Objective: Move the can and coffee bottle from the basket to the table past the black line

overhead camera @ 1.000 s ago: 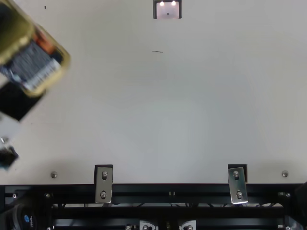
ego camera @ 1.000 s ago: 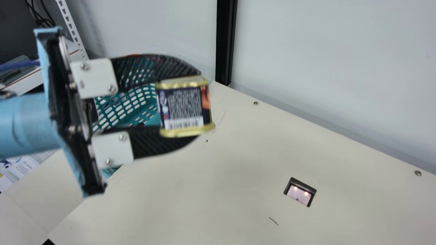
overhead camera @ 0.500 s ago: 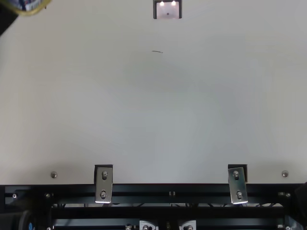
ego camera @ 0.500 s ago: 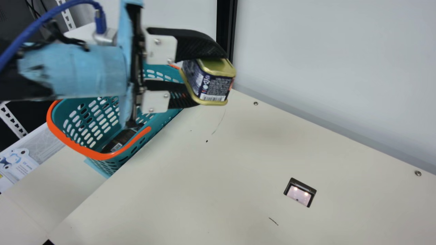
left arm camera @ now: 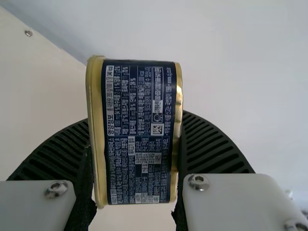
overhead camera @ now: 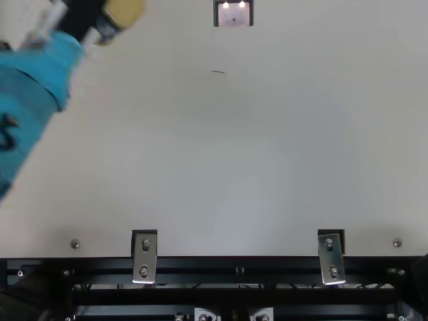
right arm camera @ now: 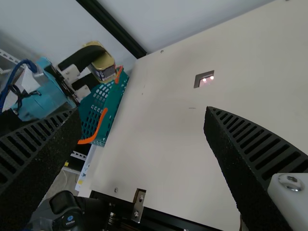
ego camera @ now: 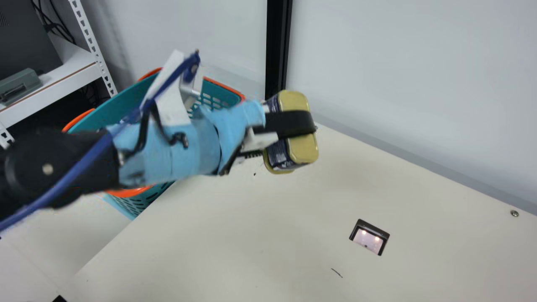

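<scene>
Can point(ego camera: 303, 149) aloft near the basket point(ego camera: 121, 102), tilted and pinched across its gold-rimmed ends by the left end effector point(left arm camera: 136, 120), whose fingers stand only the can's width apart. Those smooth metal ends could slide against the ribs if the wrist swings hard, and letting go at this slant would likely land it on an edge, to topple or roll. A low path might knock the basket rim or the wall point(ego camera: 398, 84). Released too early, it could fall short of the line on the counter point(ego camera: 209, 251). The right end effector point(right arm camera: 141, 114) is spread wide, gripping nothing.
</scene>
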`<move>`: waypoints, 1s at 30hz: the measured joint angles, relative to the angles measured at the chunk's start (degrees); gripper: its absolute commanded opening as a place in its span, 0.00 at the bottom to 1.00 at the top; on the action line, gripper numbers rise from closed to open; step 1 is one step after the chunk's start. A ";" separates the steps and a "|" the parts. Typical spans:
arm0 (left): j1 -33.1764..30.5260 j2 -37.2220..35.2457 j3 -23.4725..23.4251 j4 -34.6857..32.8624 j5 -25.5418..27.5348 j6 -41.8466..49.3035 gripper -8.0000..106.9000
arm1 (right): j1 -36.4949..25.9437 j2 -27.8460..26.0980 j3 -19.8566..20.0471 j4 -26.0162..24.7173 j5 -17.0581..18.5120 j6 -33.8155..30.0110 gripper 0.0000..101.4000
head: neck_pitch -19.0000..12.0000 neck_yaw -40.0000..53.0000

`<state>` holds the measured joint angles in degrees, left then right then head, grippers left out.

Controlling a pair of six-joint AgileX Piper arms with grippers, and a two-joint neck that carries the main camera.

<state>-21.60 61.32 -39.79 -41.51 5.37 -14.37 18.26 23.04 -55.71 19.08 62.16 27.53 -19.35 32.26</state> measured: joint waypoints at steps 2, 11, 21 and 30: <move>-3.32 -0.66 2.78 0.56 -4.82 1.39 0.16 | 0.00 0.00 0.00 0.00 0.00 0.00 1.00 | 0.29 0.00; -6.30 -0.79 4.77 0.36 -12.07 1.72 0.16 | 0.00 0.00 0.00 0.00 0.00 0.00 1.00 | 0.29 0.00; -6.30 -0.79 4.77 0.36 -12.18 1.72 0.16 | 0.00 0.00 0.00 0.00 0.00 0.00 1.00 | 0.29 -3.23; -6.30 -0.79 4.77 0.36 -12.18 1.72 0.16 | 0.00 0.00 0.00 0.00 0.00 0.00 1.00 | 0.00 -15.25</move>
<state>-27.90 60.53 -35.02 -41.15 -6.81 -12.65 18.26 23.04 -55.71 19.08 62.16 27.53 -19.35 17.01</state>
